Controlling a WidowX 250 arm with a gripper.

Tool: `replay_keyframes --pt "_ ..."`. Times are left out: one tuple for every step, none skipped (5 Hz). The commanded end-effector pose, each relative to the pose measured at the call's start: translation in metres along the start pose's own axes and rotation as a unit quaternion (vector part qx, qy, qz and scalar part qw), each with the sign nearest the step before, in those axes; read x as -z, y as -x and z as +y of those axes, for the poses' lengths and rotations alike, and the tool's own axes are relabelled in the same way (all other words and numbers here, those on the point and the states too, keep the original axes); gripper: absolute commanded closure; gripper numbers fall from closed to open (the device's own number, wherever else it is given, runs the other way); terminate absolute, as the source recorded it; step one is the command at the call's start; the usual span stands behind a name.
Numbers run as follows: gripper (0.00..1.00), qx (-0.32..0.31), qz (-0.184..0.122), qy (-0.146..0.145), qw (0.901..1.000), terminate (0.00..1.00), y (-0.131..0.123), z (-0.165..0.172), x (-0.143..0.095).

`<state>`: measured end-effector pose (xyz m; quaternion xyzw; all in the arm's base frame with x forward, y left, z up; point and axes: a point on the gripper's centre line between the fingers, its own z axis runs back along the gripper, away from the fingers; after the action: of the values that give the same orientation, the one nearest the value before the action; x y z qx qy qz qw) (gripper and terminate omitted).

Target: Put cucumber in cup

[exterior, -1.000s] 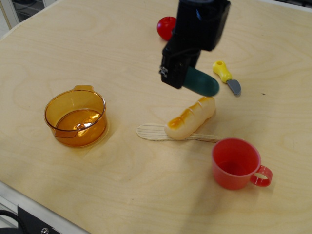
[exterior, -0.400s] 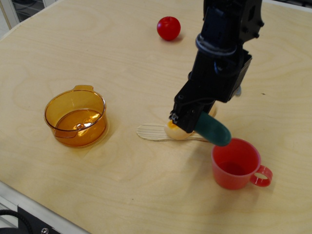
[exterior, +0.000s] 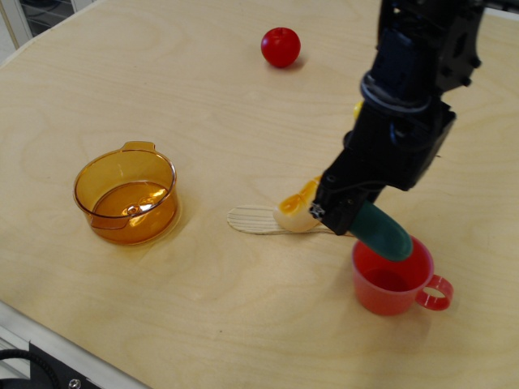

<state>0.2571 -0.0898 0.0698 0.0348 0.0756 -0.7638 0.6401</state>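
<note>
Pale plywood table (exterior: 203,308) across the whole view, grain running in broad swirls. Black gripper (exterior: 345,217) reaching down from the upper right, clamped on the cucumber (exterior: 381,232), jaws mostly hidden behind the dark housing. Cucumber tilted, upper end buried in the gripper, rounded lower end pointing down and right, overlapping the far rim of the cup (exterior: 392,276) from this angle; whether touching the rim or hanging just above it cannot be told. Cup upright on the table, red, open mouth up, loop handle sticking out to the right, inside showing only its red bottom. Just left of the gripper, bread (exterior: 295,211) lying on the table, tan with orange patches, its right part hidden behind the arm. Under the bread, flat wooden spatula (exterior: 251,220), broad end poking out to the left, thin handle running right toward the cup. Yellow knife (exterior: 358,108) barely peeking out beside the arm, only a sliver of handle visible. Well apart on the left, orange pot (exterior: 126,194), translucent, upright, tabs at its rim. Far back near the top edge, red ball (exterior: 280,46), alone, clear of everything else.
</note>
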Motion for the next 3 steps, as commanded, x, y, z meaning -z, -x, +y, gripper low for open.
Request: replay_keyframes --pt "1.0 -0.008 0.013 -0.013 0.9998 0.0 -0.0075 0.0115 -0.0044" --pt "0.0 -0.009 0.018 -0.011 0.9997 0.0 -0.0113 0.0145 -0.0026" --pt "0.0 -0.015 0.024 -0.012 0.9995 0.0 -0.0094 0.0176 -0.0033"
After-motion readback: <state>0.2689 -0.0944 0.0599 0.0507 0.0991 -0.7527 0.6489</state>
